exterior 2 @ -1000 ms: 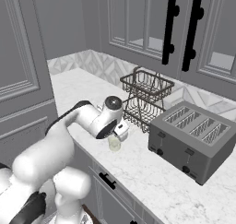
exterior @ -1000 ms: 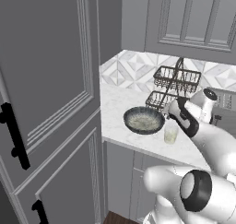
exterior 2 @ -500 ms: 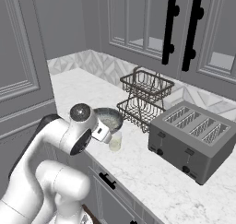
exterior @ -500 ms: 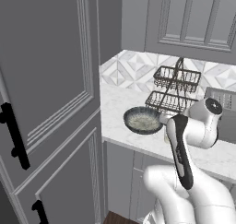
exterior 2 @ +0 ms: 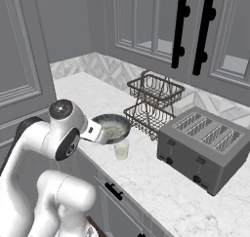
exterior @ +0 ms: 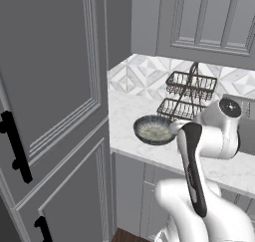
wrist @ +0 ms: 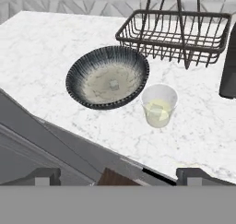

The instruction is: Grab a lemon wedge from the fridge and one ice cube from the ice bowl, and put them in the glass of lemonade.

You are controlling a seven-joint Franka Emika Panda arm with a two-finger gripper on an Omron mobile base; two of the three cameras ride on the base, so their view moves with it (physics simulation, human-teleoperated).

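The jaws are standing wide apart, holding nothing, above the surface (wrist: 41, 48) edge. Ahead, the ice bowl (wrist: 107, 77) is sitting just beside the glass of lemonade (wrist: 158, 106). The wire baskets (wrist: 177, 29) are cut off at the top.

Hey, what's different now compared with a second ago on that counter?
The arm has pulled back from over the counter toward the base and folded up; the claw is open and empty, looking down at the ice bowl and the glass of lemonade. Bowl, glass, wire baskets and toaster stayed put.
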